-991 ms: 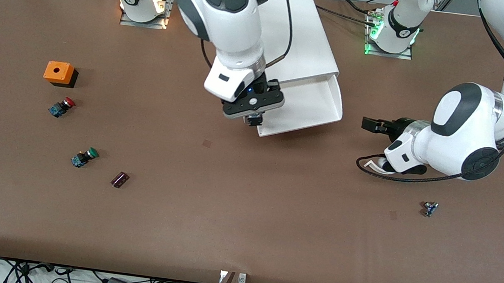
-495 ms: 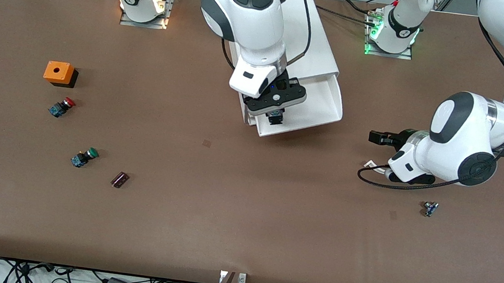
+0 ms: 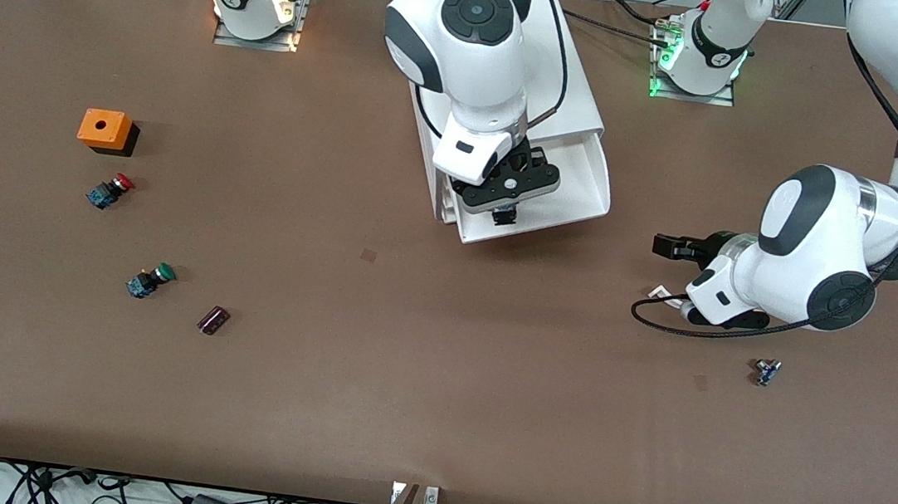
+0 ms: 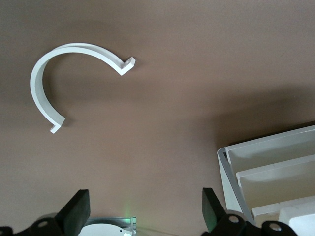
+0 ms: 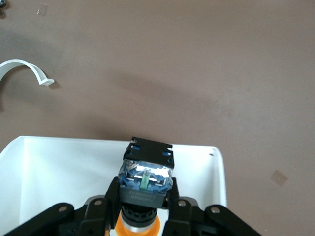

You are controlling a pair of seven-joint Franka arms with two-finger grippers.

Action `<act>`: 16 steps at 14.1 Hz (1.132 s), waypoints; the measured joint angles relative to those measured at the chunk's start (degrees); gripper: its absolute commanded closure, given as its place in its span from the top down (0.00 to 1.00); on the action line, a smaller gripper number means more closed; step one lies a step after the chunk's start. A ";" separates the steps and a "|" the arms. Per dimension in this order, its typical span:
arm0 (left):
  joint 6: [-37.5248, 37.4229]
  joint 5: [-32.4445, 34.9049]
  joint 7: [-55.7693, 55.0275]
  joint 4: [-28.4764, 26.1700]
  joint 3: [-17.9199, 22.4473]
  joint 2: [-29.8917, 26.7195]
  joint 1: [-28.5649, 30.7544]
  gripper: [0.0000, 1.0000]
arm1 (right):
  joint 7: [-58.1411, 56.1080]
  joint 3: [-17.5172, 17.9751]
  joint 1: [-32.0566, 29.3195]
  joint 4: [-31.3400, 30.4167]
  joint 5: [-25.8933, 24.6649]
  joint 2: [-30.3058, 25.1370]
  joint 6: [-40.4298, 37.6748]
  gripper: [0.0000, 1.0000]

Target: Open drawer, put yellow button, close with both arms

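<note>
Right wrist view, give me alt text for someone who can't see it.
The right gripper, shut on the yellow button with its yellow-orange cap and dark blue-black body, holds it over the open white plastic drawer. Nearby on the brown table lies a curved white plastic strip.

Robot lab: bolted arm bases (image 3: 257, 11)

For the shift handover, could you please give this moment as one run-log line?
drawer: open | yellow button: held over drawer, not released | right gripper: shut on button | left gripper: open, waiting over table
</note>
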 measured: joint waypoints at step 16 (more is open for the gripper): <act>0.03 0.00 -0.04 0.00 -0.02 0.00 0.00 1.00 | 0.51 0.01 2.24 0.36 0.00 2.92 0.75 1.00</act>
